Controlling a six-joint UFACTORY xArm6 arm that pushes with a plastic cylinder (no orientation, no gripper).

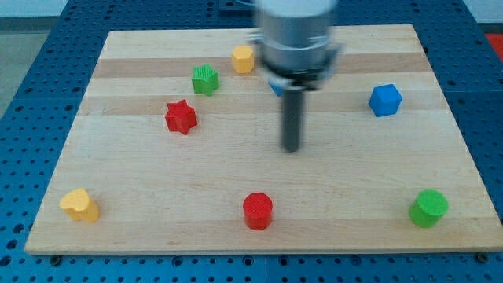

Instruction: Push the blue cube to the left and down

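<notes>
My tip (291, 148) is the bare lower end of a straight dark rod, so there are no jaws to be apart, together or clamped on anything. It sits near the middle of the wooden board (157, 169), touching no block, and the arm above it is blurred.

Just behind the arm body, a small blue piece (275, 87) peeks out at the view's upper left of the rod; its shape cannot be made out. The blue cube (385, 100) lies to the view's right of the tip and a little higher, well apart from it.

Toward the view's bottom, the red cylinder (258, 211) stands below and slightly left of the tip. Up and to the view's left are the red star (181, 117), the green star-like block (205, 79) and the yellow-orange hexagonal block (243, 59). The green cylinder (428, 207) stands by the bottom right corner, and the yellow heart-like block (80, 205) by the bottom left corner.
</notes>
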